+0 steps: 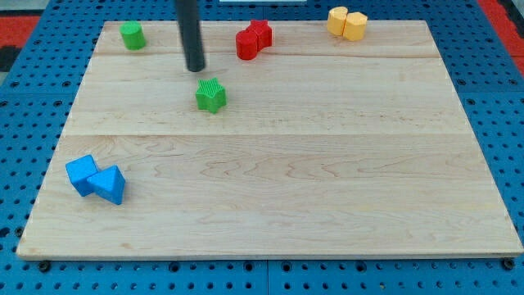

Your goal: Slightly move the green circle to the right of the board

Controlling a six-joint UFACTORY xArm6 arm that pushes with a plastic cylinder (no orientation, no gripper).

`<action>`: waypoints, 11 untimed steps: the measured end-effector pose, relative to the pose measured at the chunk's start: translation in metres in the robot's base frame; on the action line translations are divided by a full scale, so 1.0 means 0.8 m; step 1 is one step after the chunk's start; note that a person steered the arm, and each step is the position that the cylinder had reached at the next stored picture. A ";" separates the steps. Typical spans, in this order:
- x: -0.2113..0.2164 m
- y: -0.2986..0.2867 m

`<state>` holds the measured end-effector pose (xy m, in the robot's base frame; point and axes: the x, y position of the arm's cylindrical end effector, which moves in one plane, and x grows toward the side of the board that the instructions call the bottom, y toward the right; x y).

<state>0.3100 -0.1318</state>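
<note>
The green circle [131,35], a short green cylinder, stands near the board's top left corner. My tip [195,69] is at the end of the dark rod that comes down from the view's top. The tip is to the right of and below the green circle, well apart from it. A green star-shaped block [211,95] lies just below and to the right of the tip, with a small gap between them.
Two red blocks [253,39] touch each other at the top middle. Two yellow blocks [347,23] touch at the top right. A blue cube [81,174] and a blue triangle [109,184] touch at the lower left. The wooden board [327,180] lies on a blue pegboard.
</note>
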 end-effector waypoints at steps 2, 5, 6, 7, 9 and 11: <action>0.064 0.096; 0.033 0.094; 0.033 0.059; 0.047 -0.054; -0.059 -0.187; -0.147 -0.101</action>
